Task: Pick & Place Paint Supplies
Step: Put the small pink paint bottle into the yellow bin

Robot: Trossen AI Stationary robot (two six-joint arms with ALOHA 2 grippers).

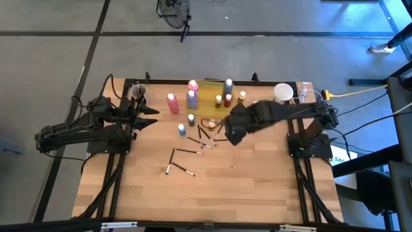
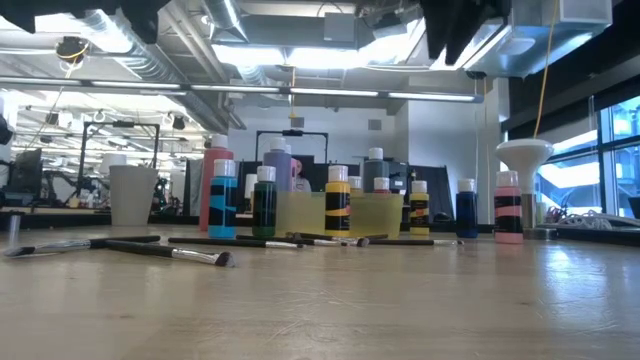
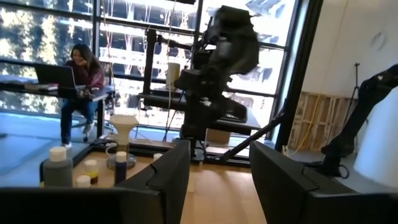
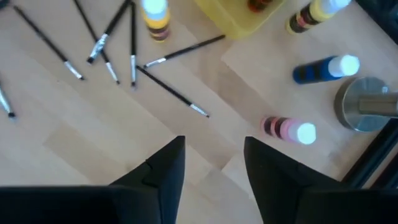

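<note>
High view: the right gripper [image 1: 226,136] hung over the tabletop's [image 1: 244,187] middle, jaws parted and empty, above scattered brushes [image 1: 182,169]; paint bottles [image 1: 191,120] clustered toward the far edge. The left gripper [image 1: 153,116] waited at the left edge, jaws parted, empty.

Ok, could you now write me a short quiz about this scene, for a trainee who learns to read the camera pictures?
1. True or false: the right gripper is shut on one of the brushes.
2. Where does the tall pink bottle stand?
A. on the bare wood, outside the yellow tray
B. inside the tray
C. lying on its side among the brushes
3. Short answer: which one hangs over the scattered brushes, the left gripper or the right gripper?

Key
1. False: its fingers stand apart with only bare wood between them.
2. A
3. The right gripper; the left gripper waits at its own side of the table.
</note>
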